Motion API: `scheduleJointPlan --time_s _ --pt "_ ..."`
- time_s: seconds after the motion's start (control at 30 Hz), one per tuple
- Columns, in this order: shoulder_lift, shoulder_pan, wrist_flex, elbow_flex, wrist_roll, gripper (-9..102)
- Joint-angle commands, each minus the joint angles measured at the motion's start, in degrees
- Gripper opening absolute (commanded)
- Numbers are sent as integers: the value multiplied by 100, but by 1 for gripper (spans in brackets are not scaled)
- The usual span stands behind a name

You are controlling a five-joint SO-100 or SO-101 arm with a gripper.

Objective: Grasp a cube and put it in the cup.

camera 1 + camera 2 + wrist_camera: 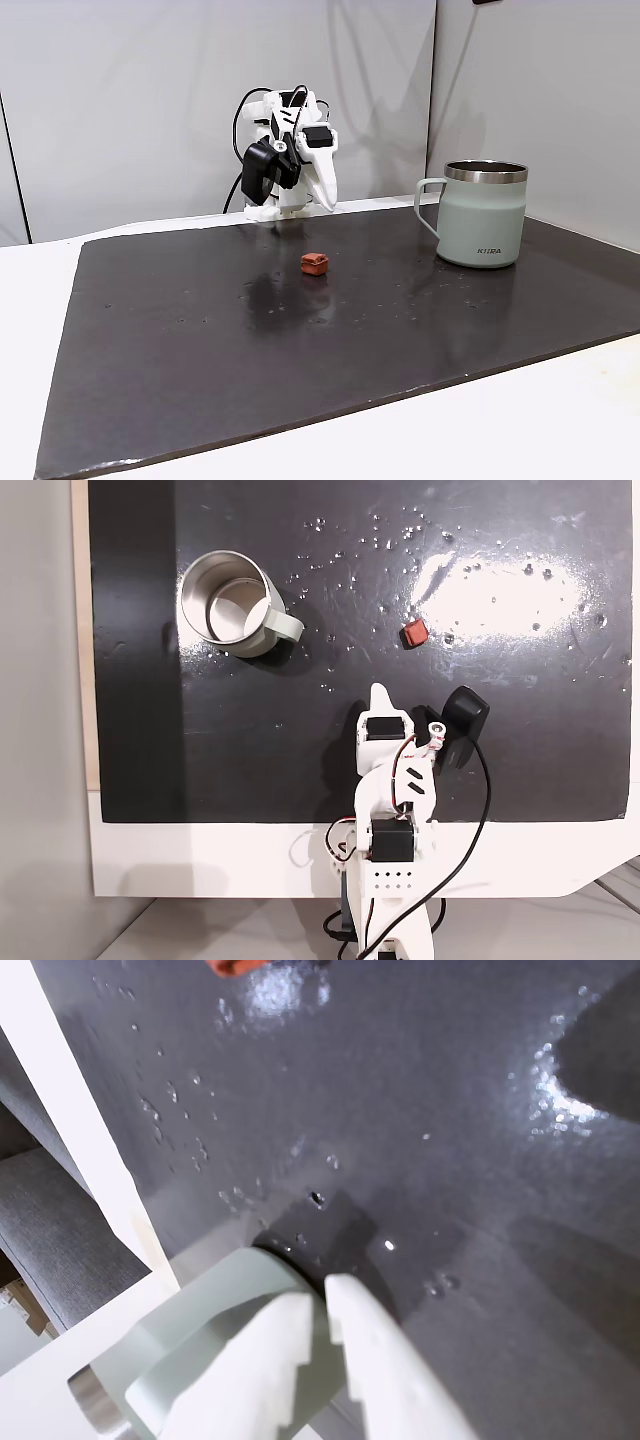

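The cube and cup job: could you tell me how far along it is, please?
Nothing is done yet. The cube lies untouched on the dark mat, apart from the cup, which looks empty from above. The pincer holds nothing. Grasping, carrying and dropping all remain.

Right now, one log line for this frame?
phase: pre-grasp | gripper: shut, empty | cube: on mat, untouched | cup: upright, empty
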Motion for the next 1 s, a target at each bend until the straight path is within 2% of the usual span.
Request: scheduleJointPlan --time_s 0.0,0.17,0.43,0.73,0.97 --pt "9 -18 -158 -62 -26 0" --pt "9 18 -26 -211 -132 0" --pt "-149 105 694 -1564 -396 0" --pt "-1854 158 1116 -3595 -580 0" --pt "-3665 642 1415 -5001 -650 0"
